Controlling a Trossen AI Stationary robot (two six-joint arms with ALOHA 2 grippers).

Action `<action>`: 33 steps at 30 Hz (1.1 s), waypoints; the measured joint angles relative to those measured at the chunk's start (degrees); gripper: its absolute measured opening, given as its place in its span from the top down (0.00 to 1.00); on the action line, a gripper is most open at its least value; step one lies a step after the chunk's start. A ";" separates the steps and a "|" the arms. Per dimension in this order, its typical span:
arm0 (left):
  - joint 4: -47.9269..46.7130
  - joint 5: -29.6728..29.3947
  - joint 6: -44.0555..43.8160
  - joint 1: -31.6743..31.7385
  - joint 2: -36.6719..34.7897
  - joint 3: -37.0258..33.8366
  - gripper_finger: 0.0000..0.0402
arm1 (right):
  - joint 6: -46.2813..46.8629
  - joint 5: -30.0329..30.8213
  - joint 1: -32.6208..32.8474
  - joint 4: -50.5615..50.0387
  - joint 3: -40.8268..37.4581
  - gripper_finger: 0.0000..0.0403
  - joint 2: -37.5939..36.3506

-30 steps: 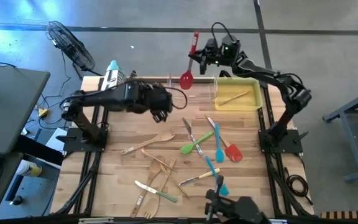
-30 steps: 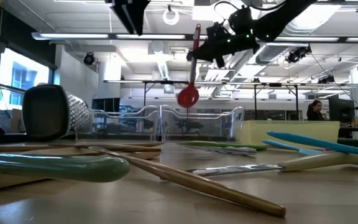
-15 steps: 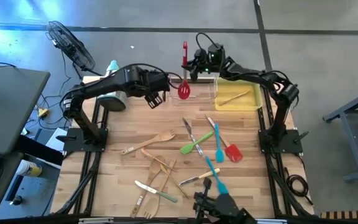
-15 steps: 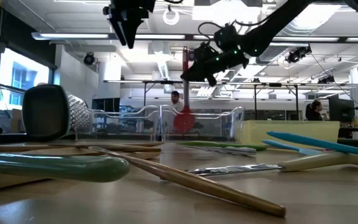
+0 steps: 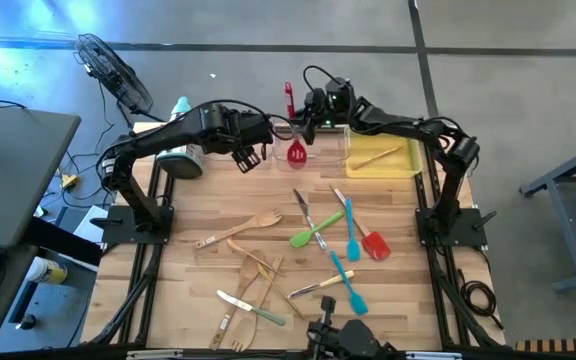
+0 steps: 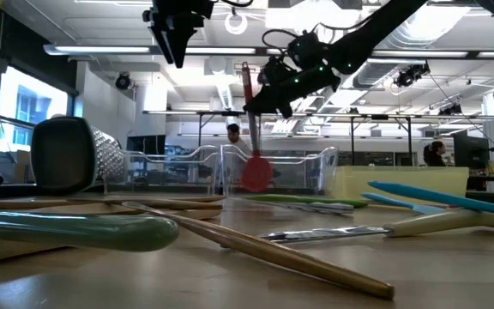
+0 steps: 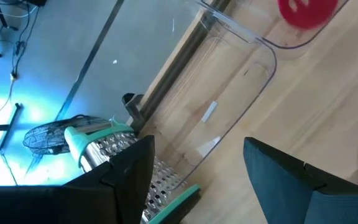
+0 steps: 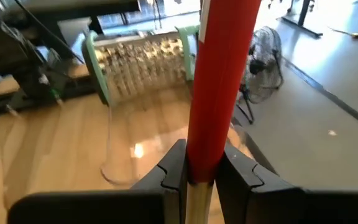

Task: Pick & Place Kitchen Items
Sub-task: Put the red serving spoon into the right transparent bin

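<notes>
Hanging upright over the clear tray (image 5: pixel 313 150), a red slotted spoon (image 5: pixel 294 128) is pinched by its handle in the jaws of the right gripper (image 5: pixel 311 112), with its round head pointing down at the tray. In the low view the spoon (image 6: pixel 252 142) has its head level with the tray's walls (image 6: pixel 311 163); I cannot tell if it touches the bottom. The right wrist view shows the red handle (image 8: pixel 219 87) pressed between the two dark fingers (image 8: pixel 173 168).

The left gripper (image 5: pixel 250 158) hovers just beside the left end of this tray, and its jaws are spread with nothing between them. The steel grater (image 5: pixel 180 150) lies near the far left corner of the counter (image 5: pixel 198 215), under the left arm.

To the right of the clear tray stands a yellow tray (image 5: pixel 405 165) with a wooden utensil (image 5: pixel 376 155) in it.

More utensils lie spread on the counter nearer the front: a wooden fork (image 5: pixel 238 229), a green spatula (image 5: pixel 313 233), a blue spatula (image 5: pixel 351 232), a red spatula (image 5: pixel 372 240), a second blue spatula (image 5: pixel 347 284), metal knives (image 5: pixel 302 209) and several pale wooden pieces (image 5: pixel 258 280).
</notes>
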 joint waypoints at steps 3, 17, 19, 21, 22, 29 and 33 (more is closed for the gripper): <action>-0.02 0.57 -0.14 0.00 0.00 0.00 0.40 | -4.80 1.29 -0.71 -2.91 0.02 0.89 -3.12; 2.37 0.48 1.06 0.00 0.00 0.00 0.40 | -24.33 8.70 -2.51 -26.34 1.73 0.89 -8.70; 3.23 0.62 1.09 0.00 0.00 0.00 0.40 | -24.52 8.79 -2.39 -26.72 1.75 0.89 -8.73; 3.30 0.82 1.05 0.00 0.00 0.00 0.40 | -24.52 8.81 -2.39 -27.37 1.77 0.89 -8.73; 3.37 0.82 0.87 0.00 0.00 0.00 0.40 | -24.57 8.82 -2.39 -27.73 1.77 0.89 -8.67; 3.35 2.77 -0.64 0.00 0.00 0.00 0.40 | -24.71 8.87 -1.97 -28.65 1.79 0.89 -7.68; 3.42 3.33 -0.66 -0.02 0.00 0.00 0.40 | -24.72 9.05 -1.67 -32.73 4.42 0.89 -7.62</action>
